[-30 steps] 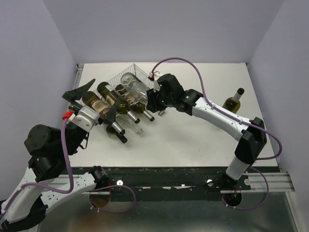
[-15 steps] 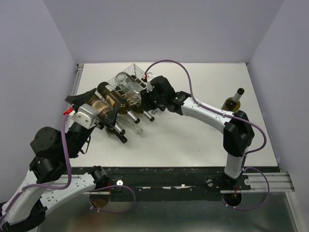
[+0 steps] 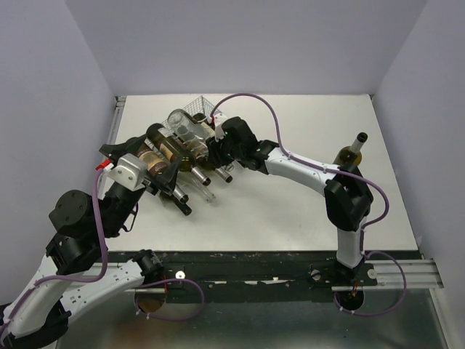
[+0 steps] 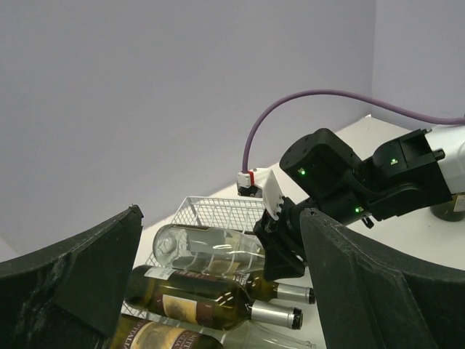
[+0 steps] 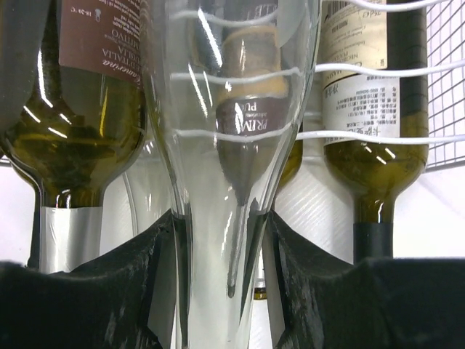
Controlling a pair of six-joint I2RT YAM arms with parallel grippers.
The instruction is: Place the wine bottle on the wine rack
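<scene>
A clear wine bottle (image 3: 187, 129) lies on its side over the white wire wine rack (image 3: 197, 107), above several dark bottles (image 3: 163, 156) that fill the rack. My right gripper (image 3: 216, 147) is shut on the clear bottle's neck (image 5: 218, 182), and its black fingers (image 5: 109, 291) press the glass from both sides. In the left wrist view the clear bottle (image 4: 211, 247) rests across the dark bottles (image 4: 203, 305) in front of the rack's mesh wall (image 4: 218, 212). My left gripper (image 3: 144, 163) hangs open over the dark bottles at the rack's left end, holding nothing.
A green wine bottle (image 3: 350, 153) stands upright at the right side of the table, beside my right arm's elbow. The necks of the dark bottles (image 3: 182, 200) stick out past the rack toward the near edge. Grey walls close in the table's back and sides.
My right gripper has carried the clear bottle to the left, further over the rack. My left gripper has moved slightly down, closer over the dark bottles, still open.
</scene>
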